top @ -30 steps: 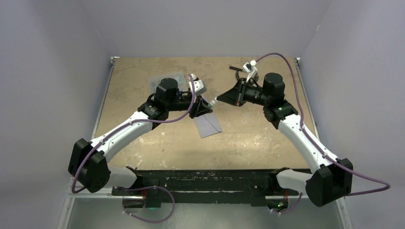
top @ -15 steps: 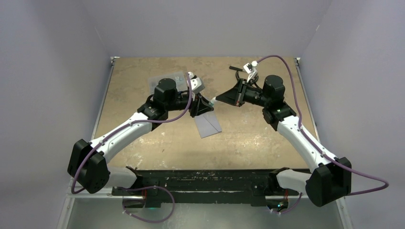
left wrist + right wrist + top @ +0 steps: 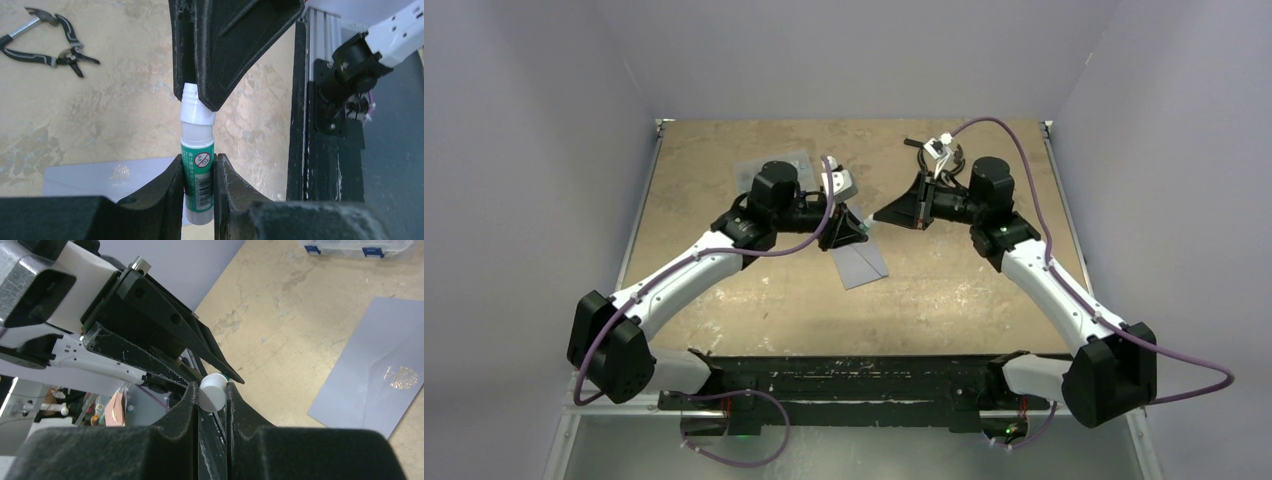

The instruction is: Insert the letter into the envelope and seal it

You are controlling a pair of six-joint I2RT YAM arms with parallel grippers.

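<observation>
tan table, glue stick bridged between both grippers

pale walls box in the tabletop. at mid-frame in the top view my left gripper pinches the stick's green-labelled body, and my right gripper is pressed onto its white cap. the stick's long axis runs straight from one gripper to the other, so i judge the cap must pull off along that line. the envelope lies flat just below them, nearer the left arm. i can't see the letter. there's open table to the lower right, and pliers near the top edge.
</observation>
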